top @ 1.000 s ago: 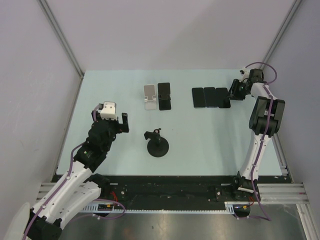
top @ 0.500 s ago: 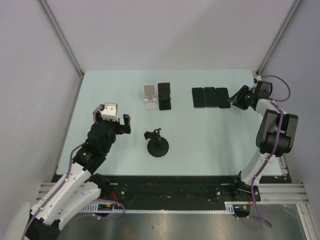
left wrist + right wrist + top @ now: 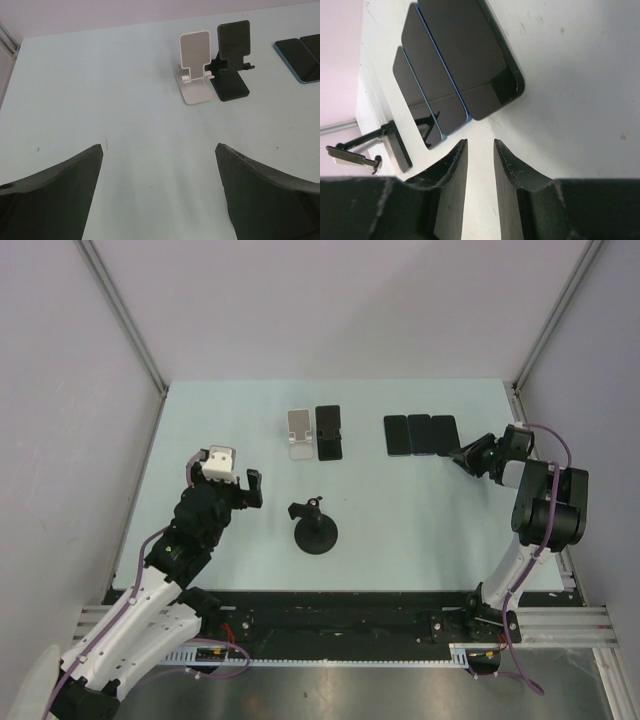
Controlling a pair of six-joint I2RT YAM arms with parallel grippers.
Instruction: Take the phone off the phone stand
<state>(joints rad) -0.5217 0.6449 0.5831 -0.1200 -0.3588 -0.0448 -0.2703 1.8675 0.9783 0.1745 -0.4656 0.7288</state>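
Judging from how things lie, the phone is already off: three phones (image 3: 419,434) rest flat on the counter (image 3: 400,520), side by side at the far right, and no stand holds one

The right gripper (image 3: 468,455) sits low, just beside the near corner of the outermost phone (image 3: 470,55). Its fingers are parted only by a narrow slit and hold nothing. The left gripper (image 3: 159,190) hangs well apart from everything, spread wide and empty, facing the stands.

The likely trouble is on the right. A low sideways pull away could catch that phone's corner and push it into its neighbours, spoiling the tidy row. A careless reach by the left arm could tip the light stands.

Counted: three phones; two folding stands, one white (image 3: 194,65) and one black (image 3: 232,55), touching or nearly so; one round-based black holder (image 3: 314,528) nearer the arms; two grippers
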